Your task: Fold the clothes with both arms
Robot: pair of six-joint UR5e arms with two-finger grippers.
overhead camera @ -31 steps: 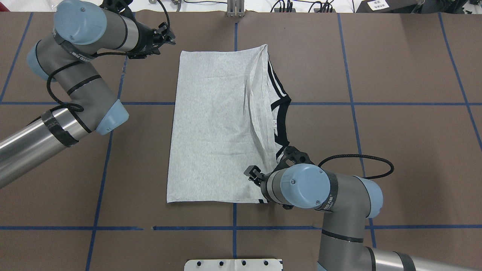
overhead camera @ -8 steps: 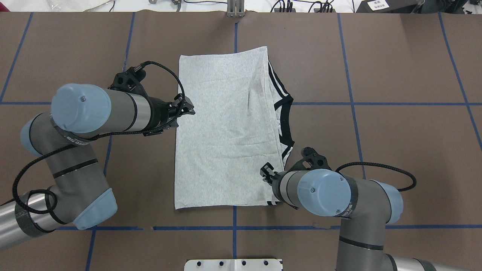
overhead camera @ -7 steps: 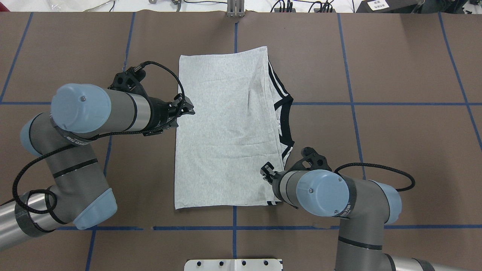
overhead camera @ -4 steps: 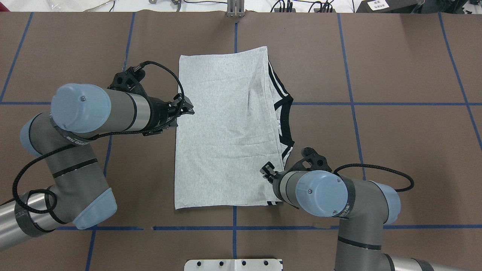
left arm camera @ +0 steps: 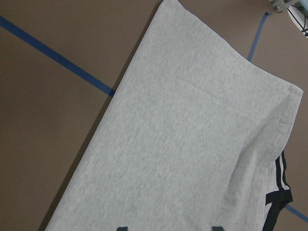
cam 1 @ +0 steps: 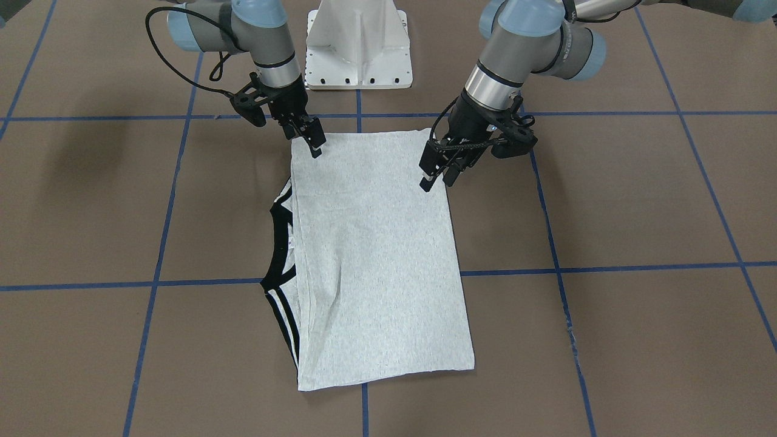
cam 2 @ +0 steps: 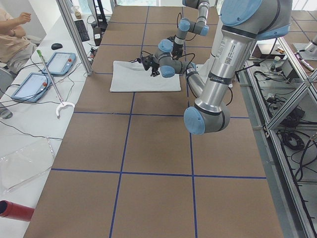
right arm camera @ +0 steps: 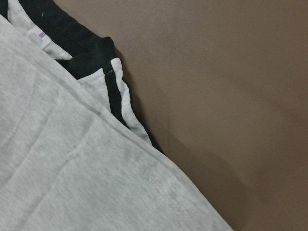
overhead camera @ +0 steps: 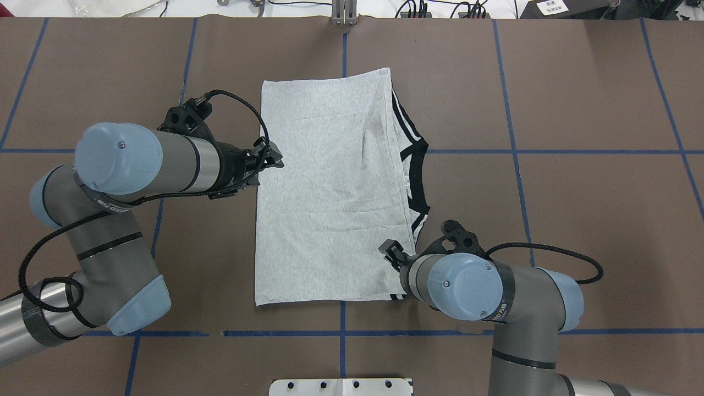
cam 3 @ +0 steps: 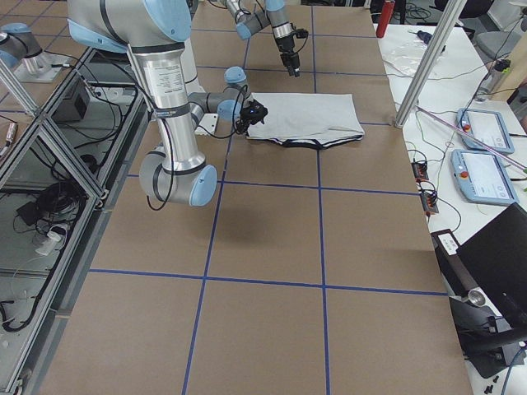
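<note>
Your grey T-shirt (overhead camera: 324, 192) folded into a long rectangle mid-frame, striped trim (overhead camera: 415, 165) on its right, brown table (overhead camera: 577, 220), blue tape lines (overhead camera: 550, 151), left gripper (cam 1: 437, 182) jaws apart, right gripper (cam 1: 314, 144) jaws you cannot tell.

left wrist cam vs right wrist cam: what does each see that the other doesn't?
Only left wrist: a blue tape line, the left tool with its fingertips apart at the bottom edge, and the T-shirt as one broad grey panel. Only right wrist: the neck label. Both: the grey T-shirt, its black collar, striped trim and the brown table.
</note>
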